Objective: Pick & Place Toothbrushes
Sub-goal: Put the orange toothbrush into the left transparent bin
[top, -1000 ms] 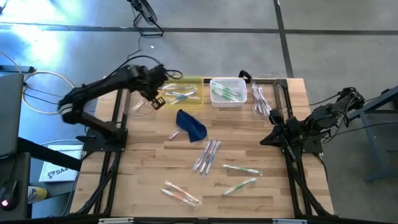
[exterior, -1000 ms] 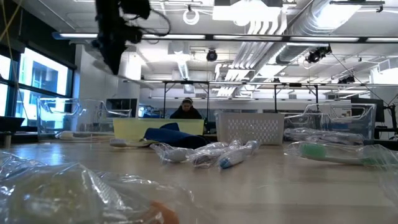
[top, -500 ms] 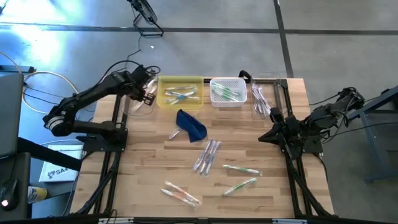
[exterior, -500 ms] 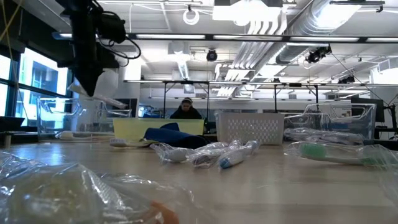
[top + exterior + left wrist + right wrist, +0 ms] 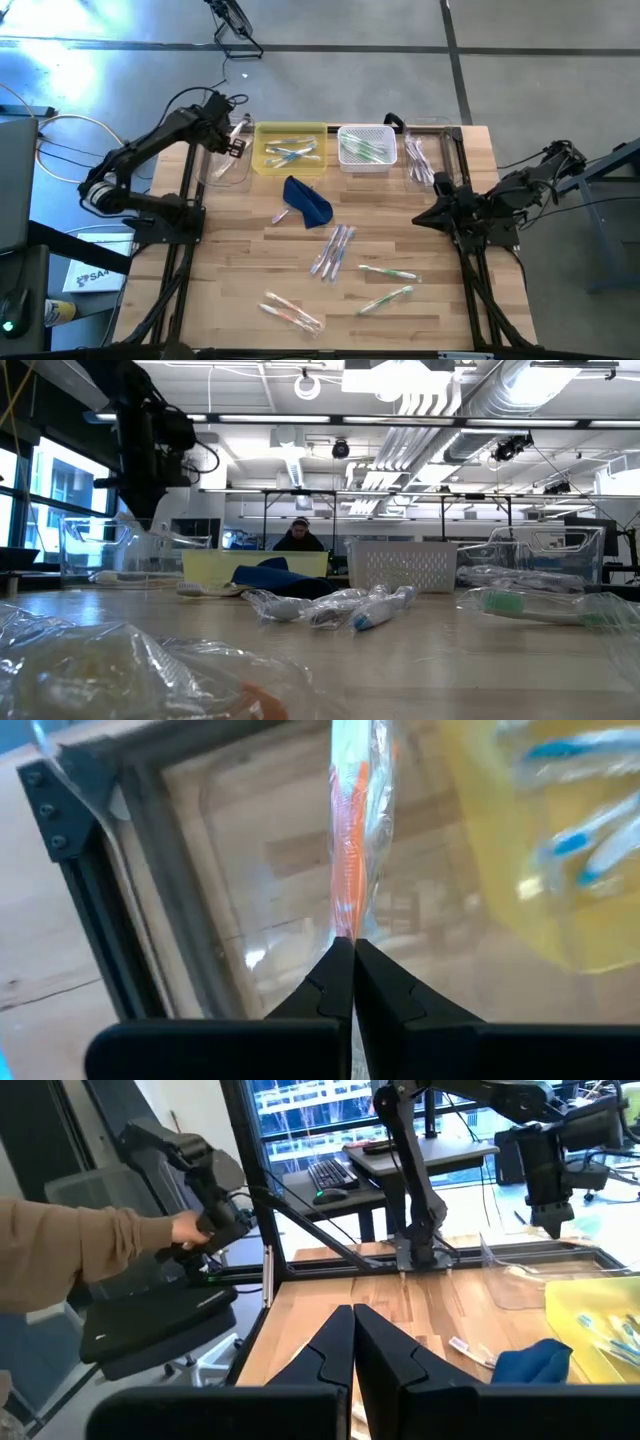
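The left gripper (image 5: 352, 945) has its jaws pinched shut on an orange-accented toothbrush in clear wrap (image 5: 352, 830), which hangs over a clear bin (image 5: 222, 165) at the upper left of the high view; the left arm reaches up from the bench's left edge, elbow bent outward. The right gripper (image 5: 352, 1315), jaws closed on nothing, waits high at the bench's (image 5: 240, 270) right edge, arm folded. A yellow tray (image 5: 262, 160) holds blue-accented brushes, a white basket (image 5: 385, 165) green ones, and another clear bin (image 5: 450, 135), upper right, pale ones. Loose wrapped toothbrushes (image 5: 333, 250) lie mid-bench and lower, below a dark blue pouch (image 5: 308, 200).
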You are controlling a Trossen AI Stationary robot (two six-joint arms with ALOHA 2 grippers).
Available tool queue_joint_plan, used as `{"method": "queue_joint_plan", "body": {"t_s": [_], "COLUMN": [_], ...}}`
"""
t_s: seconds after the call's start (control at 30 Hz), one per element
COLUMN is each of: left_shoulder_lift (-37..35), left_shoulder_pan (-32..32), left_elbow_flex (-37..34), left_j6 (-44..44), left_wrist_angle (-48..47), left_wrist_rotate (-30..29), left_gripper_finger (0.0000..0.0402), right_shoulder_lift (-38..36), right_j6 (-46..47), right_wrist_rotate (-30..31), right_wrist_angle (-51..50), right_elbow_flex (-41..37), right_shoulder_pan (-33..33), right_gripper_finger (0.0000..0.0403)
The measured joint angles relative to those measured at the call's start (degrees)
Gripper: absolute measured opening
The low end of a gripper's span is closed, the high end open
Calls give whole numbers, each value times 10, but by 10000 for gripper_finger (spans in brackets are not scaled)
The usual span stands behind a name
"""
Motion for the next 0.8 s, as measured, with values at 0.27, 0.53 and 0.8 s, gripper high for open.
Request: {"method": "queue_joint_plan", "body": {"t_s": [0.27, 0.53, 0.8], "left_shoulder_lift": [61, 79, 79], "left_shoulder_pan": [8, 7, 7], "left_elbow_flex": [0, 0, 0], "left_j6": [35, 26, 19], "left_wrist_angle": [-11, -12, 0], "left_wrist_rotate": [-2, 11, 23], "left_gripper_finger": [0, 0, 0], "right_shoulder_lift": [1, 1, 12], "right_j6": [0, 14, 14], "right_wrist_rotate": [34, 39, 40], "right_wrist_angle": [5, 8, 8], "right_elbow_flex": [0, 0, 0], "right_shoulder_pan": [-2, -1, -1], "right_gripper_finger": [3, 3, 3]}}
